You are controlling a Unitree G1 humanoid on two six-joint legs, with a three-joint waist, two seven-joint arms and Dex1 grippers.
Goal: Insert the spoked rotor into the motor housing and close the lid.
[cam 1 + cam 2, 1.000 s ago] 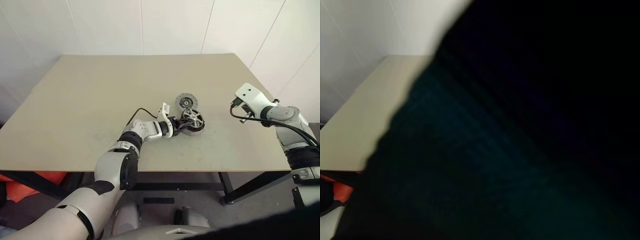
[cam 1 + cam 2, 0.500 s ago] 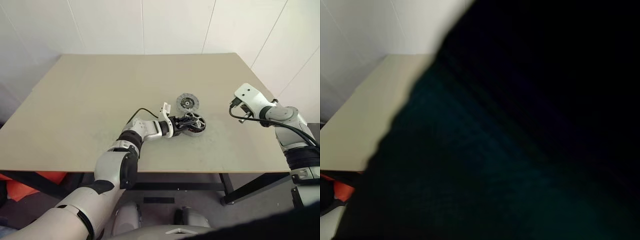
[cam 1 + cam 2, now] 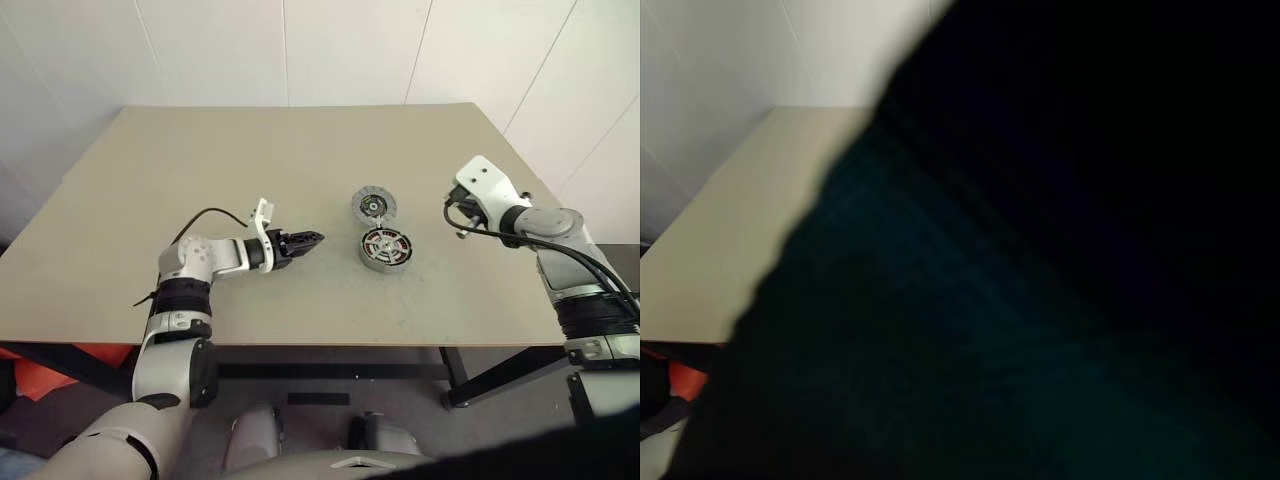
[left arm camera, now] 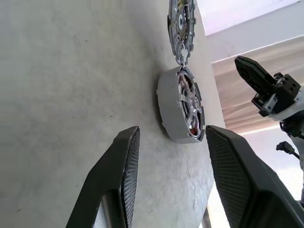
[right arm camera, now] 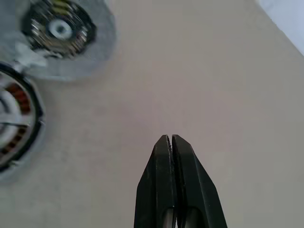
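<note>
The motor housing (image 3: 385, 249) sits flat on the beige table (image 3: 200, 170), toward the right half of it, and I take it as my marker. The spoked rotor (image 4: 191, 110) lies inside the housing: silvery spokes cross its open face, with copper-orange windings showing in the gaps between them. The lid (image 3: 374, 205) lies flat on the table just behind the housing, on the wall side, its rim close to the housing's rim; whether the two touch I cannot tell. The housing is uncovered.

The left gripper (image 3: 305, 240) hangs to the left of the housing, well apart from it, its black fingers (image 4: 122, 180) pointing toward it and spread moderately wide with nothing between them. The right gripper (image 5: 171, 142) is off to the right of the housing, also clear of it, its two fingers pressed together and empty, above bare tabletop. A black cable (image 3: 195, 222) loops over the left wrist.
</note>
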